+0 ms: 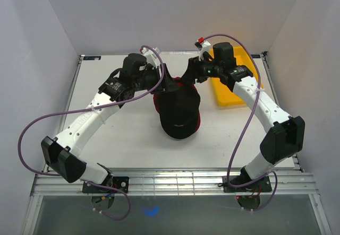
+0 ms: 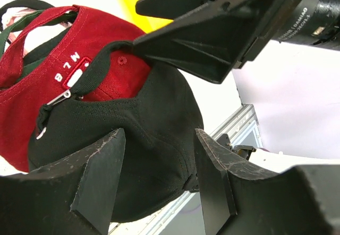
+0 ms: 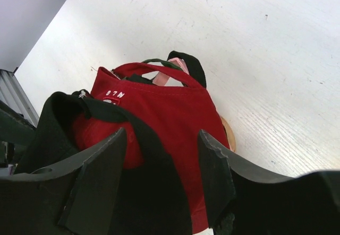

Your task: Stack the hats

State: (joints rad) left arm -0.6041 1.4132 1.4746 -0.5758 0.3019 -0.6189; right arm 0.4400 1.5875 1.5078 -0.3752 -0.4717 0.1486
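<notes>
Black fabric tops the pile: the black cap (image 1: pixel 179 113) is set over the red cap (image 3: pixel 175 113). Slivers of a green cap (image 3: pixel 157 61) and a pink cap (image 3: pixel 178 65) are seen beneath at the rear. All are carried on a wooden stand (image 3: pixel 229 134) near the middle of the surface (image 1: pixel 122 139).

The left pincer (image 2: pixel 159 134) is held at the back of the pile, released, with its fingers apart on either side of the black crown and nothing pinched. The right pincer (image 3: pixel 162 134) is placed opposite. One of its fingers seems to be slipped under the black cap's rear rim, which is lifted clear of the red crown. Whether fabric is clamped there cannot be told.

The rim is probably raised so that the cap can be drawn down squarely. Stacking is judged nearly done, with only the seating left. A yellow tray (image 1: pixel 231 94) lies apart, to the right.
</notes>
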